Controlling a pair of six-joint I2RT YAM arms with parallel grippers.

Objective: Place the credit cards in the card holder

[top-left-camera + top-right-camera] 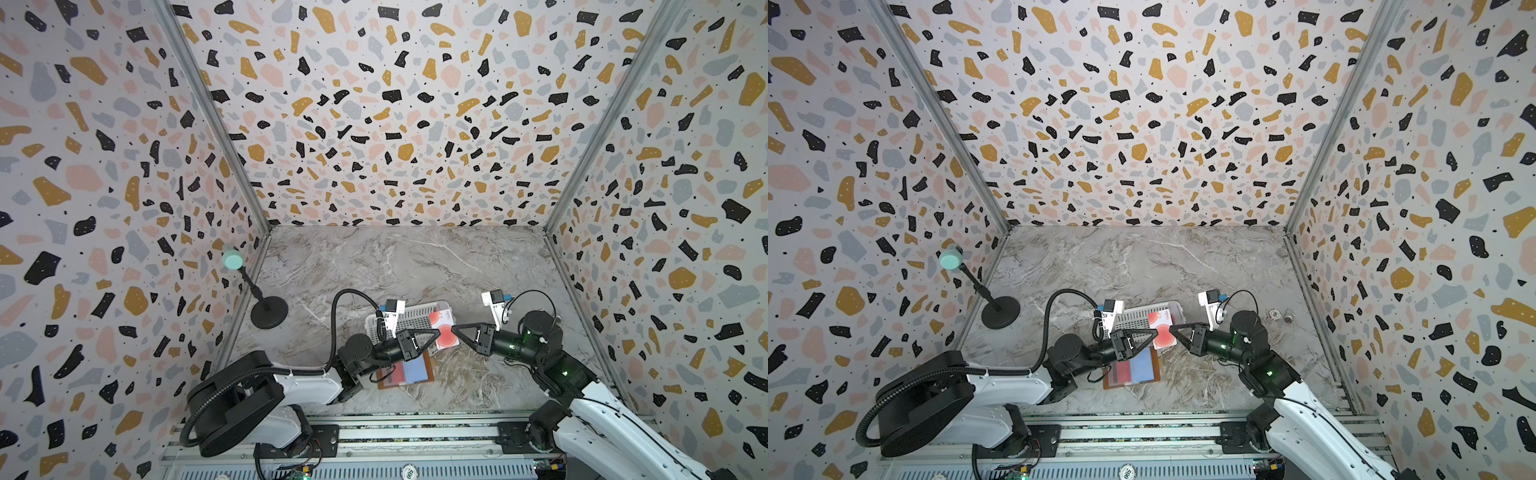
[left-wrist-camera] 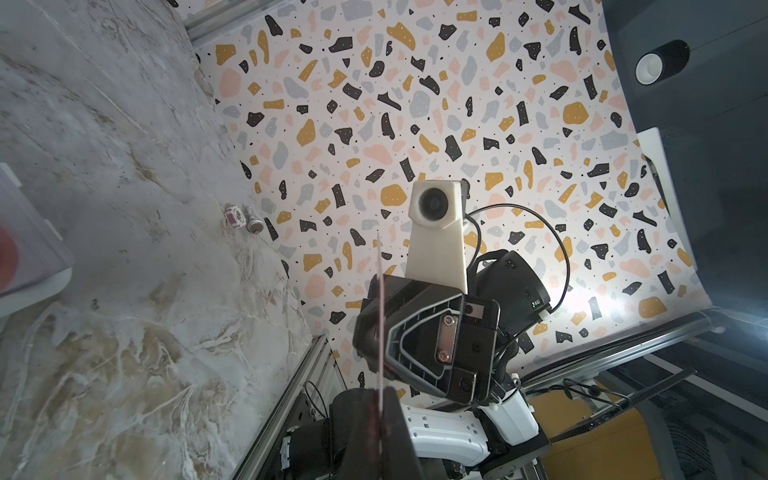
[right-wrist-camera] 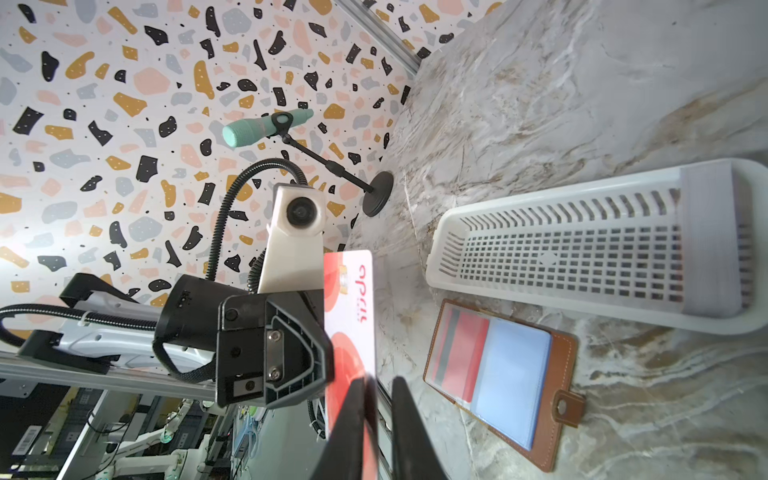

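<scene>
One credit card (image 1: 446, 334) (image 1: 1163, 332), whitish with red blobs, hangs in the air between both grippers, above the table. My left gripper (image 1: 437, 333) (image 2: 379, 395) is shut on one end of it; the card shows edge-on (image 2: 380, 316) in the left wrist view. My right gripper (image 1: 454, 328) (image 3: 380, 380) has the card's other end (image 3: 349, 299) between its jaws, which stand slightly parted: the card lies against one finger, with a gap to the other. The brown card holder (image 1: 405, 370) (image 3: 498, 365) lies open on the table below, a red card in one sleeve.
A white slotted basket (image 1: 409, 318) (image 3: 582, 249) lies just behind the card holder. A microphone on a black stand (image 1: 268, 313) stands at the left wall. A small chip and a metal piece (image 1: 1279, 316) lie by the right wall.
</scene>
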